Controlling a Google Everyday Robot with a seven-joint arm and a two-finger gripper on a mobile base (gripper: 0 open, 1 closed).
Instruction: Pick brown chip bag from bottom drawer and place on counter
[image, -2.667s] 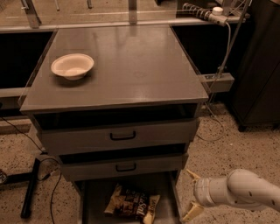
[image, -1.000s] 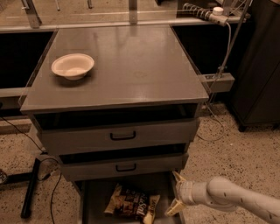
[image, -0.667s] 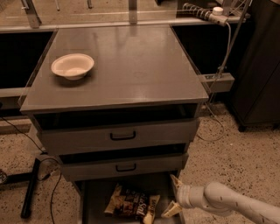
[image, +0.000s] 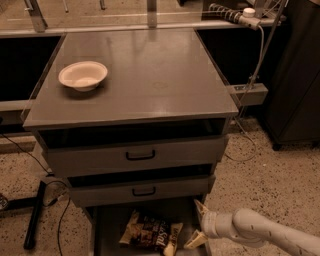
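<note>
Hand (image: 197, 224) low at right edge of bottom drawer (image: 107, 225), my fingers spread, gripping nothing; brown chip bag (image: 150, 233) lies on drawer floor just left of it; white bowl (image: 83, 75) on tabletop (image: 165, 87).

Bowl (image: 83, 75) on counter (image: 160, 85), pincer (image: 196, 225) beside drawer (image: 107, 226)

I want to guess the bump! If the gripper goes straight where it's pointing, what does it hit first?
Probably the brown chip bag. The open gripper, low at the right of the bottom drawer, points left at the bag. Depth is unclear; it might pass above.
</note>
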